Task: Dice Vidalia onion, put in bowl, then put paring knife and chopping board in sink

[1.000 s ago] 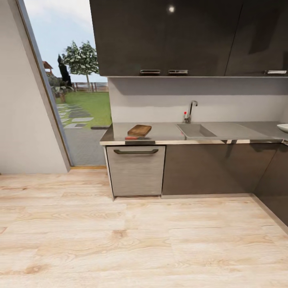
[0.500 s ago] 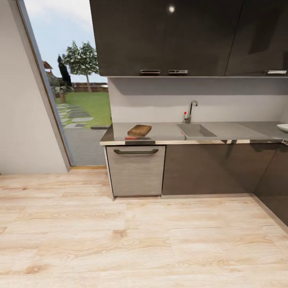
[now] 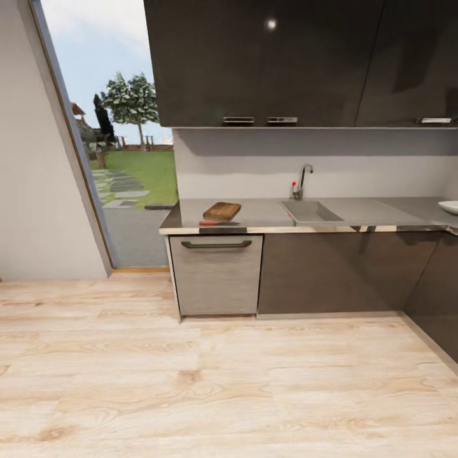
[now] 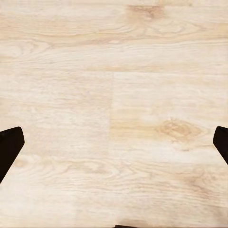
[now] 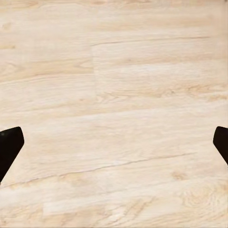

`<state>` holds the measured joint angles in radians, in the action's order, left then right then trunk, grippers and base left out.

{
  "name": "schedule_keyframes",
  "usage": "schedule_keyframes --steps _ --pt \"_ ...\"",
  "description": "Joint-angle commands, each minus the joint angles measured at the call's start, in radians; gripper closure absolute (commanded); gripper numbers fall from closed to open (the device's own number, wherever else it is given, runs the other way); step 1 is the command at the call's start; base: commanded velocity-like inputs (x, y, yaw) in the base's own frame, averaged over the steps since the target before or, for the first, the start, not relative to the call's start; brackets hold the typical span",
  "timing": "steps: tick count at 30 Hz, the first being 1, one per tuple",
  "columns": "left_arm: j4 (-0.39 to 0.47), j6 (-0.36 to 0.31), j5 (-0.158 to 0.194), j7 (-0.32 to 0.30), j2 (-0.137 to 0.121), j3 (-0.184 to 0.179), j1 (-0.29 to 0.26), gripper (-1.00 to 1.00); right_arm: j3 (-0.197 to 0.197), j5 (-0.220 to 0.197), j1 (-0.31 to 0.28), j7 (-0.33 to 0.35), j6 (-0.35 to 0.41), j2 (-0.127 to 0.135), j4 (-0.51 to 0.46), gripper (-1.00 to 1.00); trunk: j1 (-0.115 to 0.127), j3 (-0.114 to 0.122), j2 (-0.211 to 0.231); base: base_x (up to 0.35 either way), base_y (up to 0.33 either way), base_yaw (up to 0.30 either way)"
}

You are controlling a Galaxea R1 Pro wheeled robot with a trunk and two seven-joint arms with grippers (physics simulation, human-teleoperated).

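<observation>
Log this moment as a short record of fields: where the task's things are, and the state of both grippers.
chopping board: on the countertop, left of the sink
paring knife: on the countertop at its front edge, just in front of the board
bowl: on the countertop, far right, cut by the picture's edge
onion: cannot tell; the basin's inside is hidden
left gripper: open, empty, over wood floor
right gripper: open, empty, over wood floor
</observation>
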<state>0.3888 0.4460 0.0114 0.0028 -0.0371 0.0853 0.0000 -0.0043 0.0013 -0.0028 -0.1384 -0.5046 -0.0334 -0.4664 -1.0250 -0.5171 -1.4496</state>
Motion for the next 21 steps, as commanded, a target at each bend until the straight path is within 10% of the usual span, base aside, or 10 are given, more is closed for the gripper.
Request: schedule_keyframes --steps 1,10,21 --pt "0.0 0.002 0.001 0.0 -0.002 0.001 0.0 -1.0 -0.001 0.0 0.0 -0.003 -0.006 0.0 0.0 -1.0 0.0 0.001 0.0 0.0 0.0 0.0" --pt "-0.001 0.002 0.001 0.0 -0.007 0.0 0.0 -1.0 -0.023 0.0 0.0 -0.004 -0.037 0.001 0.0 -1.0 0.0 0.015 0.0 0.0 0.0 0.0" --pt "-0.009 0.002 0.001 0.0 -0.007 -0.001 0.0 -1.0 -0.148 0.0 0.0 -0.004 -0.045 0.025 -0.001 -1.0 0.0 0.027 0.0 0.0 0.0 0.0"
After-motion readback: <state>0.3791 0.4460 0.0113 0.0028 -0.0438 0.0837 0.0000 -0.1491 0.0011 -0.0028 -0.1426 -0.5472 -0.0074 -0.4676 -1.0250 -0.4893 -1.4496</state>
